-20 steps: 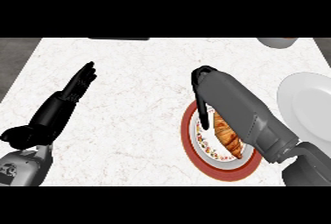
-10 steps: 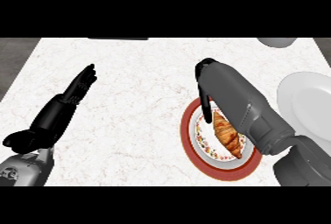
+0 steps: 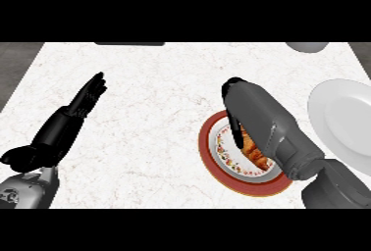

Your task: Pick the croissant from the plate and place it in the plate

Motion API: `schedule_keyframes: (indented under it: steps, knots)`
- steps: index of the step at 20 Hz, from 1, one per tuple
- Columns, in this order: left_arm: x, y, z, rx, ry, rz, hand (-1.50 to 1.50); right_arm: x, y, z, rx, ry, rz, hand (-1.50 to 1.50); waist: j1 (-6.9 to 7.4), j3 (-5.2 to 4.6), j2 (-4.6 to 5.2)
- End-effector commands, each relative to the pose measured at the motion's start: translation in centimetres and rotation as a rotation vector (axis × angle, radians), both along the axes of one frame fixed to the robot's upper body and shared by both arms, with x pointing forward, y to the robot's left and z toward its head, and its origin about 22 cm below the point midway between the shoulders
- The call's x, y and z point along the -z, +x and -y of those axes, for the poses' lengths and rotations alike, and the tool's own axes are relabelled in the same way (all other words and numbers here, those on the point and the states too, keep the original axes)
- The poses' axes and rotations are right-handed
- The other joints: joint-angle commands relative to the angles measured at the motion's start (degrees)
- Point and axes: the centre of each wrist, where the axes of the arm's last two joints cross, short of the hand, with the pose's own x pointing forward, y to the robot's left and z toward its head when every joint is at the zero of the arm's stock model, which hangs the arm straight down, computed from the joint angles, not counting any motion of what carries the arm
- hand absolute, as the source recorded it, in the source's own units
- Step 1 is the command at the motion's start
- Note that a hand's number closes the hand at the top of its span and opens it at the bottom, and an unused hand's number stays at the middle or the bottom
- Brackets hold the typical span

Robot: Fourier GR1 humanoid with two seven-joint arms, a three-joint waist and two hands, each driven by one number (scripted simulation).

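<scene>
Over the last second my right hand [image 3: 243, 105] has shifted slightly down and to the right over the red-rimmed plate [image 3: 211, 162], with the forearm now covering more of the plate's right side. I read this as the closing phase of the approach: the hand is positioned over the pastry, but no lift has begun. One dark finger [image 3: 235, 131] extends down to the upper left edge of the croissant [image 3: 255, 149]; the remaining fingers are hidden under the hand, so I cannot tell whether it is spread or pinching the pastry. The croissant lies on the patterned centre of the red-rimmed plate, golden brown, elongated, running from upper left to lower right, and partly hidden by the forearm. The destination, the white plate [image 3: 340, 122], sits just beside the forearm at the right edge of the counter [image 3: 159, 98] and carries nothing visible. My left hand [image 3: 88, 95] rests at the left with fingers straight and together, well apart from both plates, unchanged in position.
</scene>
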Motion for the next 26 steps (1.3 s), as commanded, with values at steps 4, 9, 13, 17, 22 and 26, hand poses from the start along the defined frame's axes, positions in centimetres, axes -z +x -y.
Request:
schedule_keyframes:
  steps: [4, 9, 13, 17, 22, 26]
  knots:
    - [0.7, 0.7, 0.3, -0.002, -0.005, 0.004, 0.0, 4.2, -1.8, 1.0, -0.02, -0.069, -0.084, -1.5, -0.35, 0.01, 0.08]
    - [1.3, 0.3, -1.4, -0.006, -0.007, -0.008, 0.0, 4.0, -1.8, 0.2, -0.029, -0.07, -0.141, -1.5, -0.96, -0.02, -0.27]
    - [0.4, -0.1, -1.2, -0.003, 0.003, 0.006, 0.0, 6.0, -2.9, 1.1, -0.045, -0.103, -0.181, -1.5, -0.73, -0.01, -0.29]
    - [0.1, 0.7, -1.2, -0.026, -0.011, -0.005, 0.0, 5.8, -2.9, 0.6, -0.066, -0.102, -0.203, -1.5, -1.61, -0.03, -0.57]
    - [1.3, 0.2, -2.5, -0.041, 0.004, -0.017, 0.0, 8.7, -5.2, -0.1, -0.094, -0.117, -0.194, -1.5, -2.06, -0.06, -0.66]
    - [0.3, 0.3, -0.8, -0.017, -0.014, -0.017, 0.0, 8.6, -5.2, 2.3, -0.161, -0.038, -0.27, 1.5, -1.94, 0.02, -0.54]
